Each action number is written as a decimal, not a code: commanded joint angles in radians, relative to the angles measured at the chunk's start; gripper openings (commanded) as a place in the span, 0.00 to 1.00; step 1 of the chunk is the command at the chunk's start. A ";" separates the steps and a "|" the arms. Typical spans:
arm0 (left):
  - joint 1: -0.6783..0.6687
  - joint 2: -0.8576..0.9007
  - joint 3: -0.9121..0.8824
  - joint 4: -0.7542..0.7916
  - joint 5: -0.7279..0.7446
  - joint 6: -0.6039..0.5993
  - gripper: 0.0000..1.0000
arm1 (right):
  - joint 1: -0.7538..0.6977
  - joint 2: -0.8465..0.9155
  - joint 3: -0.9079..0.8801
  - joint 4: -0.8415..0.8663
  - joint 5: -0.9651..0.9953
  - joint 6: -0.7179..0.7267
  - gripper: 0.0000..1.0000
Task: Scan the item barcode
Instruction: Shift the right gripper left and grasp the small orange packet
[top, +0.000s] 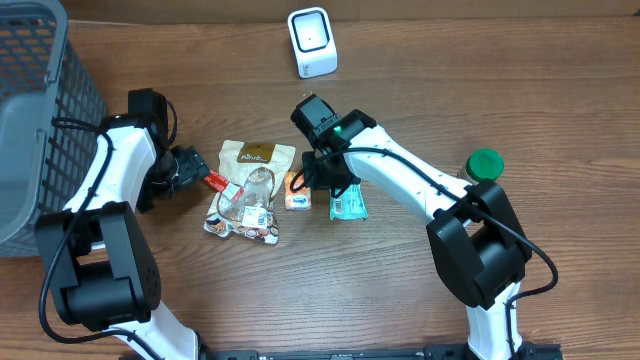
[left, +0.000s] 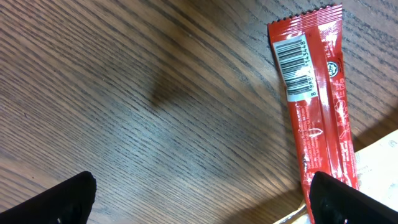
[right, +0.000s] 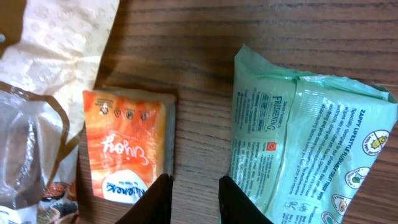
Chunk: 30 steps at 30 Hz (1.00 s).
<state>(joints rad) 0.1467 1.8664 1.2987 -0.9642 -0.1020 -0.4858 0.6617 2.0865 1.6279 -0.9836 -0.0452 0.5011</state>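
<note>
Right wrist view: the orange sachet (right: 127, 146) lies flat on the table (right: 199, 62), print side up, with no barcode showing. The right gripper (right: 189, 199) hangs over the sachet's right edge, fingers narrow with nothing between them. A green pack (right: 298, 137) lies just beside the sachet, apart from it.

Judgement: the sachet is the item in hand. Pinch its free edge only, clear of the green pack. Lift it and turn its back toward the white scanner (top: 312, 42).

Left wrist view alone shows a red stick pack (left: 317, 112) with its barcode (left: 293, 59) face up. The left gripper (left: 202, 202) is spread wide and empty. Only the overhead view shows the scanner, well apart from the items.
</note>
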 joint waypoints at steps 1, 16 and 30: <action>0.010 -0.002 0.019 0.002 -0.021 0.014 0.99 | 0.000 0.001 -0.006 0.014 -0.003 0.032 0.26; 0.010 -0.002 0.019 0.002 -0.020 0.014 0.99 | 0.013 0.002 -0.006 0.051 -0.026 0.031 0.31; 0.010 -0.002 0.019 0.002 -0.021 0.014 0.99 | 0.013 0.003 -0.006 0.059 -0.028 0.031 0.31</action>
<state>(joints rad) 0.1467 1.8664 1.2987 -0.9642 -0.1020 -0.4858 0.6701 2.0865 1.6279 -0.9344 -0.0715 0.5243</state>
